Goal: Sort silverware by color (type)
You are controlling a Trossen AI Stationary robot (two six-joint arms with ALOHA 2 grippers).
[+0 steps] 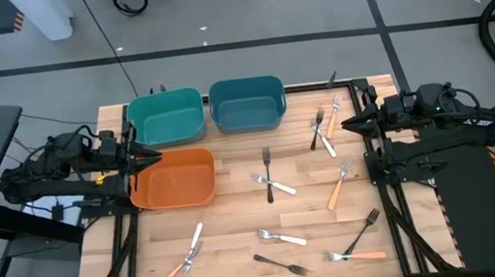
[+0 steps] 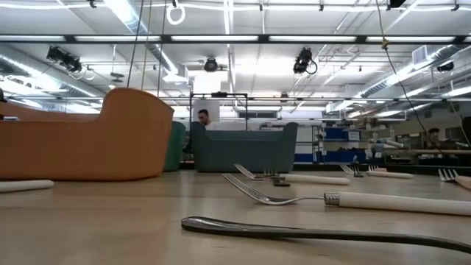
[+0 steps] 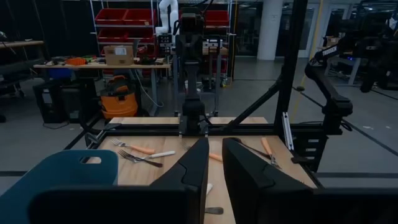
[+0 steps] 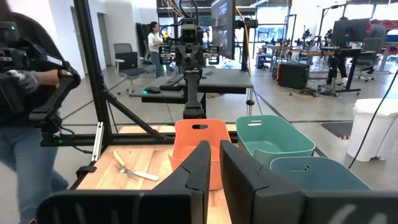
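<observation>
Silverware: forks lie flat and scattered over my desk [image 1: 240, 241], none in a bin yet, so by my reckoning the sorting has not begun.
Nearest, front edge: a black fork [image 1: 281, 265], a silver fork touching an orange-handled one [image 1: 184, 260], and another orange-handled fork [image 1: 355, 256] with a black fork [image 1: 363, 233] just beside it.
Middle: a pale-handled fork [image 1: 282, 238], then two forks crossed [image 1: 269, 180], and an orange-handled fork [image 1: 339, 185] alone.
Far right corner: a small cluster of forks [image 1: 325, 126] overlapping, near my right arm.
Far left: orange bin [image 1: 176, 179], green bin [image 1: 166, 116] and blue bin [image 1: 245, 102], all apparently bare inside.
Handling: I judge each fork light, stiff, thin and slick, lying low on the wood; likely to skid or pivot if pinched off-centre.
Where to hold: across the handle near its middle, choosing lone forks first; crossed ones may drag a neighbour.
Left tool [image 3: 212, 163]: parked at the left edge by the orange bin, fingers nearly together, holding nothing.
Right tool [image 4: 214, 163]: parked at the right edge, fingers likewise close, empty.
</observation>
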